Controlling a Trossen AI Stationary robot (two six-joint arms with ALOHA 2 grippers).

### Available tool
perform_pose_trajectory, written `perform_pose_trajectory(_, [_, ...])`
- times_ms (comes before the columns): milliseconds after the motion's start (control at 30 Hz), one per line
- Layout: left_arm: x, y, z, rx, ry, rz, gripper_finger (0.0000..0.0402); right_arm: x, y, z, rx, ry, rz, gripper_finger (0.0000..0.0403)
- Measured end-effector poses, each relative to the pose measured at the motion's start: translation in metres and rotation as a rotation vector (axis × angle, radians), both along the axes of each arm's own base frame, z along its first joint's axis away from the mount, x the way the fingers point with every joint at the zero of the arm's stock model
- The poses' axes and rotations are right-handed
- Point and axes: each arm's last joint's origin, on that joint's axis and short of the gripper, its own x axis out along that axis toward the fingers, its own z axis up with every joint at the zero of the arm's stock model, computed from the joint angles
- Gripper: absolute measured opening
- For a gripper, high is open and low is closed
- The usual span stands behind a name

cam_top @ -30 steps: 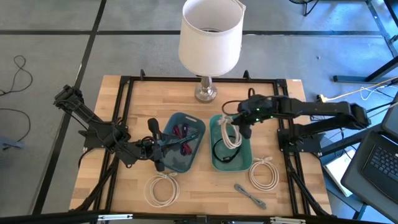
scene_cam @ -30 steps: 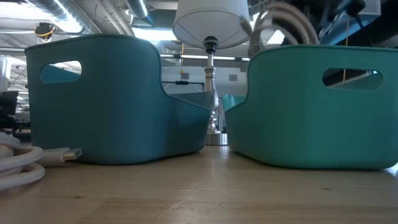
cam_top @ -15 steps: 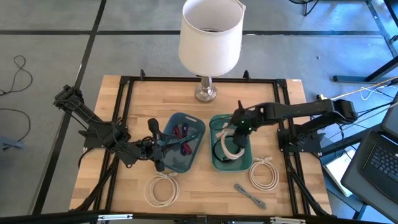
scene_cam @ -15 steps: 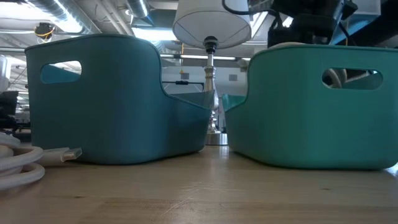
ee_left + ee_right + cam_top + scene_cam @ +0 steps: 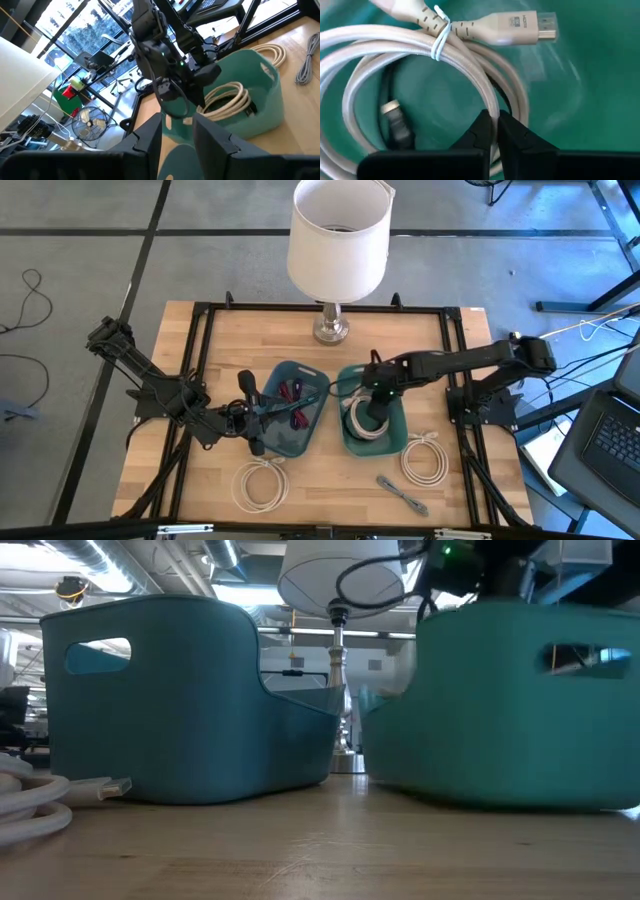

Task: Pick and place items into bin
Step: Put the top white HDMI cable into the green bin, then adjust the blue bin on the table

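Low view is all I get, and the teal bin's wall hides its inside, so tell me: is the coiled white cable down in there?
Observer: Yes. The coiled white cable lies on the floor of the teal plastic bin, with the right pincer shut on it.
Operator: Anything else inside?
Observer: A thin black cable, partly under the coil.
Operator: What's outside the bins?
Observer: A second white coil, a third white coil and a bundled grey cable.

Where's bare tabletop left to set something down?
Bare wood flanks the lamp base and lies along the left rail. Crowded: the blue bin with the left gripper, the teal bin with the right gripper, and the front coils.
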Motion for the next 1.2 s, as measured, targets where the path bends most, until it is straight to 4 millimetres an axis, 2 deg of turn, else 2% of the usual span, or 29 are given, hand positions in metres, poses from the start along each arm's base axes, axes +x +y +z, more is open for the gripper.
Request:
perform_pose_trajectory(233, [0.0,0.0,0.0,0.002,0.003,0.0,0.0102,0.003,0.0,-0.009,-0.018,0.031,0.003,0.0016])
perform_pose_trajectory(533, [0.0,0.0,0.0,0.003,0.004,0.0,0.0102,0.011,-0.001,0.005,-0.055,-0.001,0.019,0.0133])
perform_pose_trajectory(667, [0.0,0.0,-0.001,0.006,0.008,0.0,0.0102,0.017,0.0,0.021,-0.112,-0.018,0.036,0.0156])
perform_pose_trajectory(833, [-0.003,-0.001,-0.004,0.021,0.039,-0.002,0.0102,0.023,0.012,0.052,-0.228,-0.024,0.077,0.0161])
perform_pose_trajectory(967, [-0.01,-0.001,-0.01,-0.024,0.105,-0.001,0.0102,0.023,0.032,0.079,-0.315,-0.025,0.104,0.0162])
perform_pose_trajectory(1200, [-0.031,0.012,-0.018,-0.263,0.327,0.099,0.0102,0.006,0.075,0.115,-0.441,-0.03,0.09,0.0163])
